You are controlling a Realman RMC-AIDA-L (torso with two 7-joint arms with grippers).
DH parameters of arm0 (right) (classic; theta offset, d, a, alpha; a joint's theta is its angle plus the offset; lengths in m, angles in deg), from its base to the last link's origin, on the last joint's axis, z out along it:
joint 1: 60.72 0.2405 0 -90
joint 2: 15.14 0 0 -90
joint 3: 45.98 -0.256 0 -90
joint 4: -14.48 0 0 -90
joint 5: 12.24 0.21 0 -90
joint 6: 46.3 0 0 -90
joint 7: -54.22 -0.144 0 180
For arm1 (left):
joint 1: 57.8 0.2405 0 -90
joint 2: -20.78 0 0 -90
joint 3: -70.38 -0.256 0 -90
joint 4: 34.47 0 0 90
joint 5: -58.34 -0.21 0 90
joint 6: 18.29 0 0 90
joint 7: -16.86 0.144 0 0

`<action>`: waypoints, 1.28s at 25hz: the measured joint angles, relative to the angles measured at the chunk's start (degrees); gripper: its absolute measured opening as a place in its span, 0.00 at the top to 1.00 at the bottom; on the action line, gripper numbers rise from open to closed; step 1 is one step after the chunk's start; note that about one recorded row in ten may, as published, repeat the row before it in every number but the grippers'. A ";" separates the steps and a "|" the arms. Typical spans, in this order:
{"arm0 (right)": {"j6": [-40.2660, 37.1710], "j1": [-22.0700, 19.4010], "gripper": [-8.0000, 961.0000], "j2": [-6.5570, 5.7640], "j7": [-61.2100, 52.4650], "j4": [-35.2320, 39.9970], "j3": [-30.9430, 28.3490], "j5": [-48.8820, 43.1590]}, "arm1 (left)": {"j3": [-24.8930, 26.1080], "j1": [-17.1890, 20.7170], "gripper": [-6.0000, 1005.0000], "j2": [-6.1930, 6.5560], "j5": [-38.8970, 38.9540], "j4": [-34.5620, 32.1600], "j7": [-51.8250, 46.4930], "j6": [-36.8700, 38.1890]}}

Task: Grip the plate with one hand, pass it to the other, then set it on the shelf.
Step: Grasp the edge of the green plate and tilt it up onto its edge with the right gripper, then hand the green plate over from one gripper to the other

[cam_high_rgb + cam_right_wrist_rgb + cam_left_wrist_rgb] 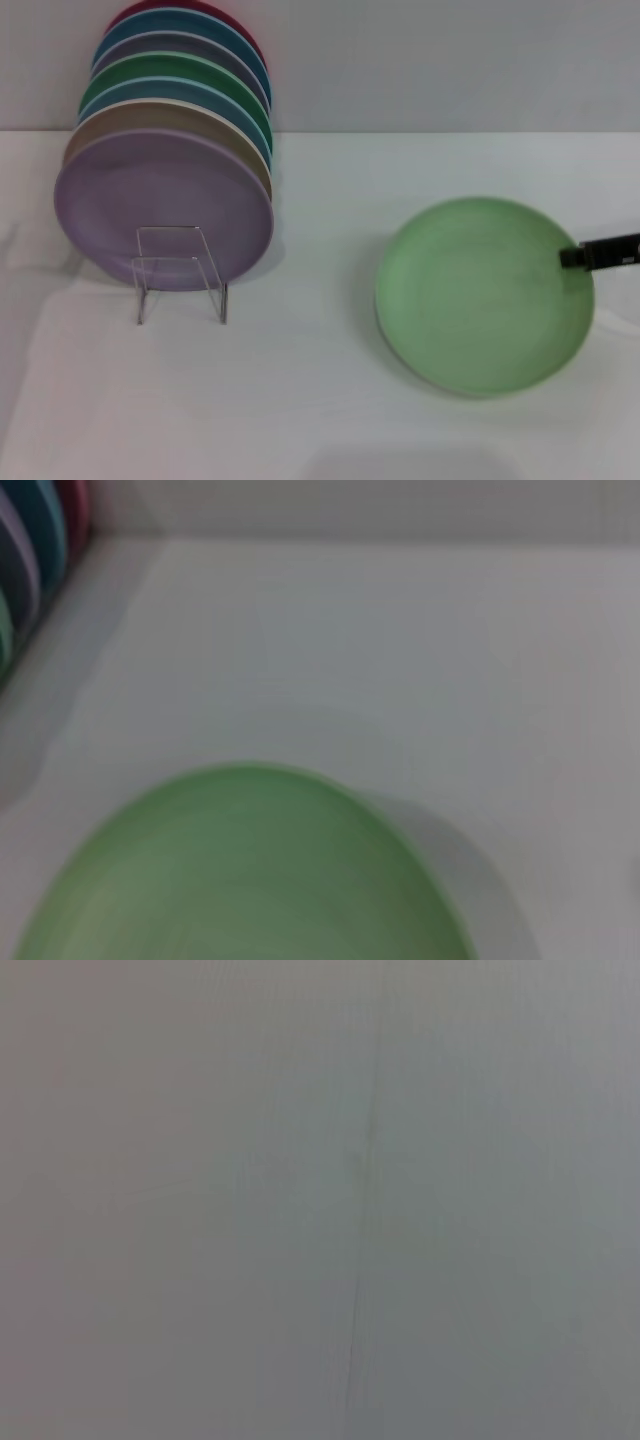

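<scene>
Mint-green, the plate lies flat on the white table in the head view, right of the wire shelf with its upright row of plates. The right gripper touches its right rim; its fingers are nearly shut. Left wrist view: blank grey. Right wrist view: the plate close below.

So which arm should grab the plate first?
Right, probably. The right gripper is already at the plate's right edge on the table; the left gripper is out of view, its camera showing only blank surface.
</scene>
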 joint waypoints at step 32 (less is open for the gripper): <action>-57.38 -15.33 0.96 0.32 23.77 -2.92 30.34 20.98 | -0.43 0.26 0.25 0.00 -0.36 0.00 -0.53 0.19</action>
